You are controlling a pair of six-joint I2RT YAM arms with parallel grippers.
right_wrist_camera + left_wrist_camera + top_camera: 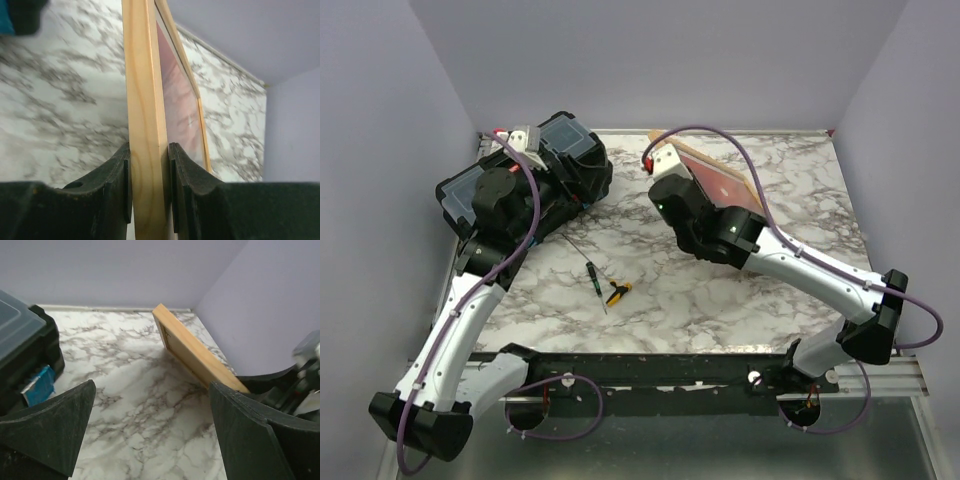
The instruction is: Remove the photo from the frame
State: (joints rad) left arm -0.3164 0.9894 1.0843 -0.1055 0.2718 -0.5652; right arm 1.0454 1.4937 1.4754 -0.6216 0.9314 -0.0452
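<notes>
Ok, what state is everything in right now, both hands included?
light-wood rectangular picture frame: up on edge, tilted, gripped on its rim.
red-orange sunset photo: still inside the frame.
right hand: shut on the frame's edge.
left hand: wide open, empty.
black plastic toolbox with clear lid: lid closed.
thin screwdriver: lying flat on the marble table.
small yellow-and-black tool: lying flat beside it.

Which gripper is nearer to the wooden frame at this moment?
Right. The right gripper clamps the frame by its edge; the left gripper is open, apart from it, over by the black toolbox.
</notes>
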